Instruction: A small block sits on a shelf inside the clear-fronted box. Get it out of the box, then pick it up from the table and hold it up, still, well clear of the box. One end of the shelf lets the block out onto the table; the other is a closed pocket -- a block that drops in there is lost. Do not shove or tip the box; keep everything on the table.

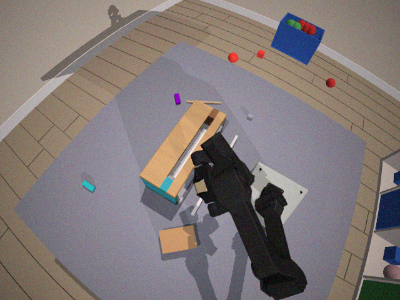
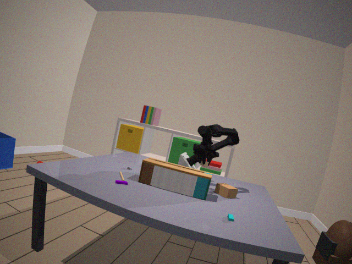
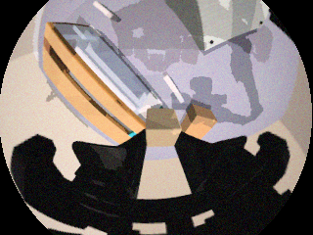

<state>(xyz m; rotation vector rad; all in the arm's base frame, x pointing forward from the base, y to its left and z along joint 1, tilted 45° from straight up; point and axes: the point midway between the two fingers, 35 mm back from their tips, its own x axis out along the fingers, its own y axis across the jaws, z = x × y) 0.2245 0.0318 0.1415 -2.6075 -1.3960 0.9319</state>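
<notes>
The long box [image 1: 174, 147] [image 2: 173, 178] [image 3: 81, 94] has a tan top, a brown end and a cyan end, and lies aslant in the middle of the table. My gripper [image 1: 202, 187] [image 3: 159, 131] is shut on a small tan block [image 1: 200, 185] [image 3: 162, 121]. It holds the block in the air, beside the box's clear front and near the cyan end. In the exterior view the arm [image 2: 205, 152] hangs above the level of the box top; the block is too small to make out there.
A larger tan box [image 1: 178, 239] [image 2: 226, 190] [image 3: 199, 120] lies on the table past the cyan end. Two white sticks [image 1: 233, 140] [image 1: 196, 206], a wooden stick [image 1: 203, 102], a purple block [image 1: 177, 98] [image 2: 121, 182], a cyan block [image 1: 88, 185] [image 2: 230, 217] and a small grey cube [image 1: 249, 117] lie around.
</notes>
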